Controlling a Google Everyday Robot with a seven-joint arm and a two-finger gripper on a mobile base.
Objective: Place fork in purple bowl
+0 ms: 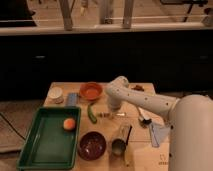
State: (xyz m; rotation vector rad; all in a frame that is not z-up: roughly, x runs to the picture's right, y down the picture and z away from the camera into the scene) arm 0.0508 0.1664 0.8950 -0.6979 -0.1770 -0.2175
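At frame centre, the white arm's gripper (114, 106) is at the thin silver metal fork (116, 115), apparently for pickup; its grasp state cannot be determined. The round dark purple bowl (92, 145) waits apart, below and left.

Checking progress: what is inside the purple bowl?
The purple bowl looks empty: only its bare dark inside shows, nothing covering it. The gripper is low over the table beyond it, near the orange bowl.
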